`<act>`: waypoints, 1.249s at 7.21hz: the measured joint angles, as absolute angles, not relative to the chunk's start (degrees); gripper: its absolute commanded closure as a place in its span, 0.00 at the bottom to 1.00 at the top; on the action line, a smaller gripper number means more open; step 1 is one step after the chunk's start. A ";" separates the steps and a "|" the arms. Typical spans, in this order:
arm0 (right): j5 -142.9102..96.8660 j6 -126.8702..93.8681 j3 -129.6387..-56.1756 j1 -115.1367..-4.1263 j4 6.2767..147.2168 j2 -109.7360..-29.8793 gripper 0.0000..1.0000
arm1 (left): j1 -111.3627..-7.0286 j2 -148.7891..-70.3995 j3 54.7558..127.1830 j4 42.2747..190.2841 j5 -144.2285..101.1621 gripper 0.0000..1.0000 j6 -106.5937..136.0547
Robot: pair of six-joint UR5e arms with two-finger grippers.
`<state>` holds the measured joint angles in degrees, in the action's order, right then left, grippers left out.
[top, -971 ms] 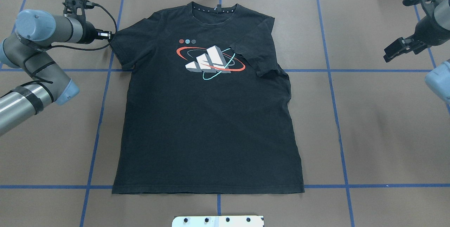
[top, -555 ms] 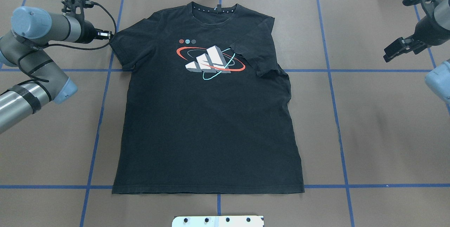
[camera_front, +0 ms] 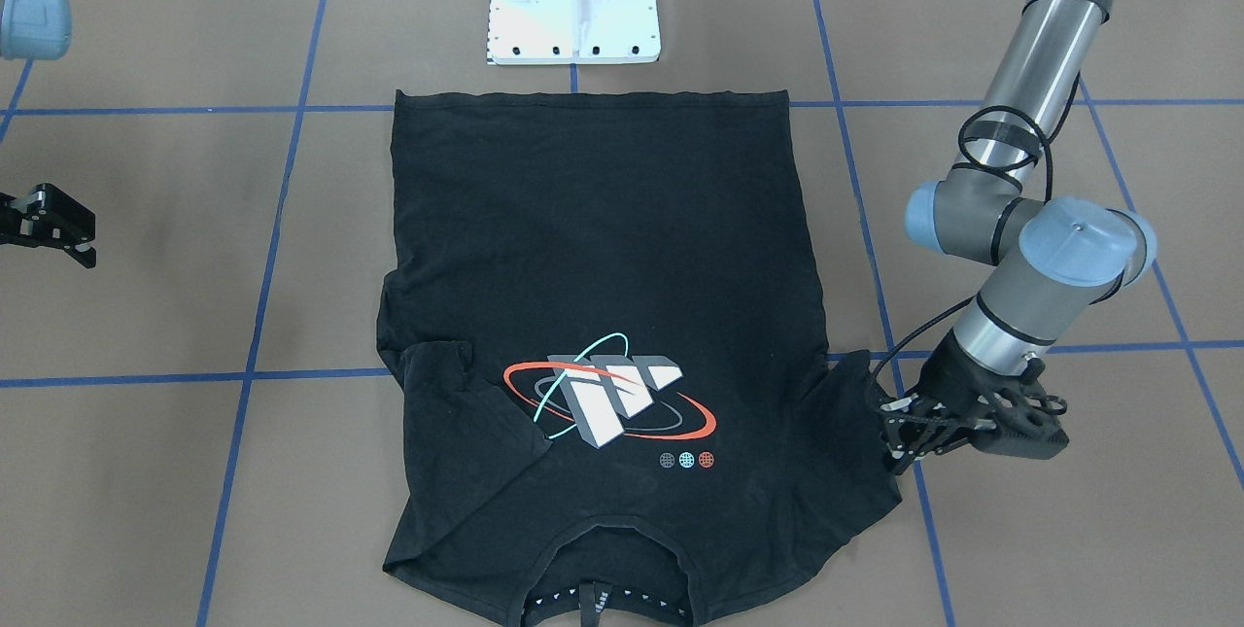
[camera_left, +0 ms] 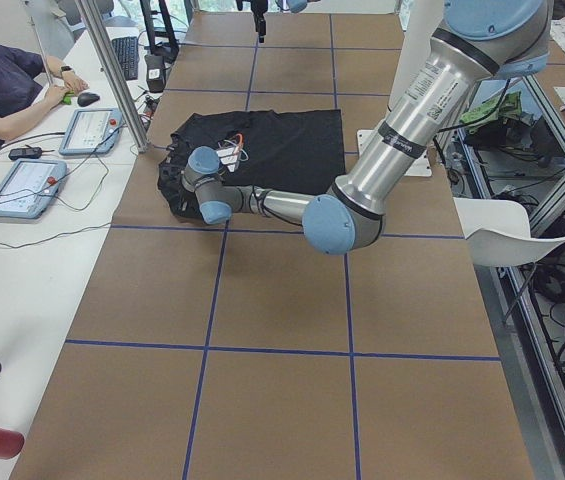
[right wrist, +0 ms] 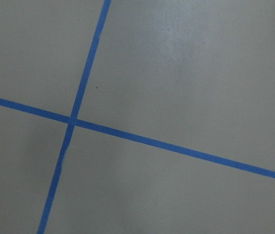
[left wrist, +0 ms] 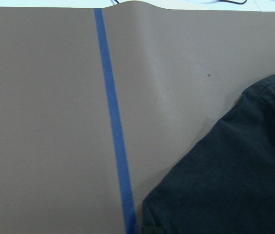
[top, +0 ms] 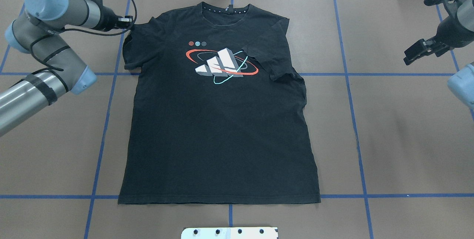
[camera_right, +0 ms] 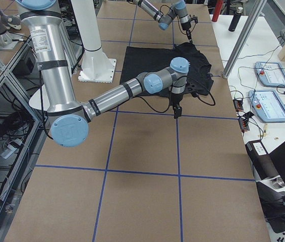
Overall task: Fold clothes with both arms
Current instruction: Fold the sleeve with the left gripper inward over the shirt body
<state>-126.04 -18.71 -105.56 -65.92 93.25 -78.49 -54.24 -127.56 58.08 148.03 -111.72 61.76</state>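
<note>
As the T-shirt [top: 222, 131] lies face up on the middle of the counter [top: 389, 139], its collar is turned to the far edge and its hem to the edge at the robot's base.

Sleeve on the robot's right: folded inward over the chest, its tip laid on the chest graphic [top: 222, 65].

Sleeve on the robot's left: met at its outer edge by the left end effector [camera_front: 892, 433], toward the far left corner. The fingers are seen pinched together on the fabric, and the cloth is bunched there.

Right end effector [camera_front: 86, 240]: held over bare counter near the right edge, well apart from the T-shirt. Its fingers are parted and nothing is gripped.

Left wrist view: a dark sleeve edge is recorded just beside a blue tape line [left wrist: 114, 122]. Right wrist view: only crossed tape lines on the counter are recorded.
</note>
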 measured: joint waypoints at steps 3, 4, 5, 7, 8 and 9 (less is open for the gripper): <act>-126.04 -18.74 -105.56 -65.92 93.25 -78.49 0.00 | -49.78 -134.17 57.94 143.90 -110.69 1.00 74.10; -126.03 -18.80 -105.58 -65.92 93.25 -78.49 0.00 | -47.66 -135.55 57.78 143.63 -109.15 1.00 77.30; -126.03 -18.86 -105.61 -65.92 93.25 -78.49 0.00 | -45.77 -136.65 57.62 143.49 -107.56 1.00 79.81; -126.03 -18.89 -105.59 -65.88 93.25 -78.49 0.00 | -43.66 -138.79 57.22 142.22 -106.26 1.00 83.07; -126.04 -18.89 -105.55 -65.88 93.25 -78.49 0.00 | -43.33 -139.72 56.81 141.10 -106.14 0.63 83.61; -126.03 -18.90 -105.48 -65.86 93.27 -78.49 0.00 | -43.24 -140.13 56.57 140.56 -106.10 0.01 83.69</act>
<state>-126.03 -18.90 -105.48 -65.86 93.27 -78.49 -43.24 -140.13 56.57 140.56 -106.10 83.69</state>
